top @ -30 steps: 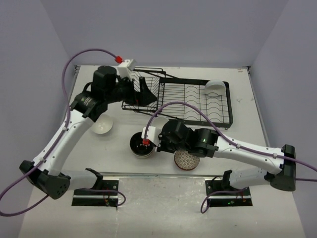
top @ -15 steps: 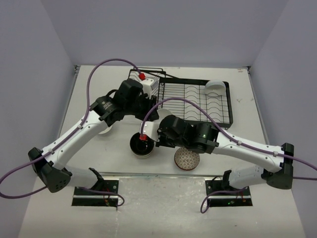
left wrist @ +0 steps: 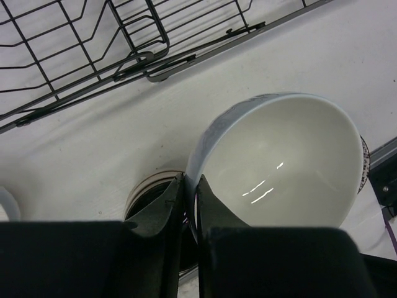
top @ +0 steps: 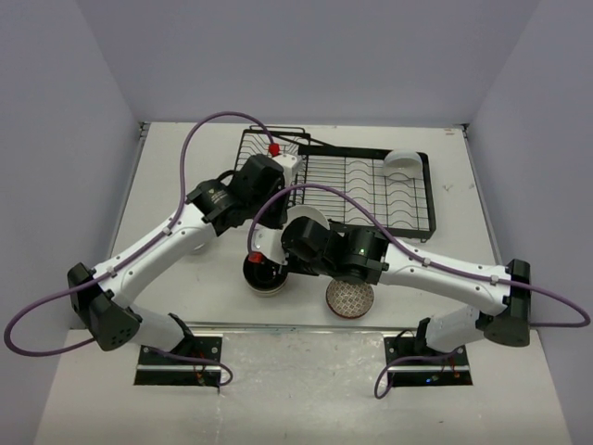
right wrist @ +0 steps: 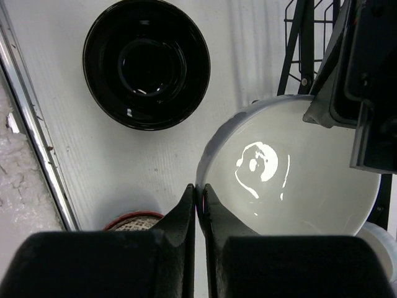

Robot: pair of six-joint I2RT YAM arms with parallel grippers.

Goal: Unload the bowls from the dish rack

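Note:
One of the bowls (left wrist: pixel 285 161), white inside with a blue net pattern outside, hangs above the table in front of the dish rack (top: pixel 371 190). Both grippers pinch its rim. My left gripper (left wrist: pixel 189 186) is shut on the edge nearest its camera. My right gripper (right wrist: pixel 200 189) is shut on another part of the same bowl (right wrist: pixel 291 180). From above, the bowl (top: pixel 310 222) sits between the left gripper (top: pixel 295 206) and the right gripper (top: pixel 289 243). A white bowl (top: pixel 403 165) leans in the rack's far right end.
A black-insided bowl (top: pixel 266 272) stands on the table below the held one, also seen as the black-insided bowl (right wrist: pixel 147 62). A brown net-patterned bowl (top: pixel 349 298) sits to its right. The rack's wire frame (left wrist: pixel 80 56) lies close behind the held bowl.
My left arm swung from the rack's small basket over to the bowl in the right gripper, and its jaws closed on the rim. The right arm shifted slightly back toward the rack with the bowl.

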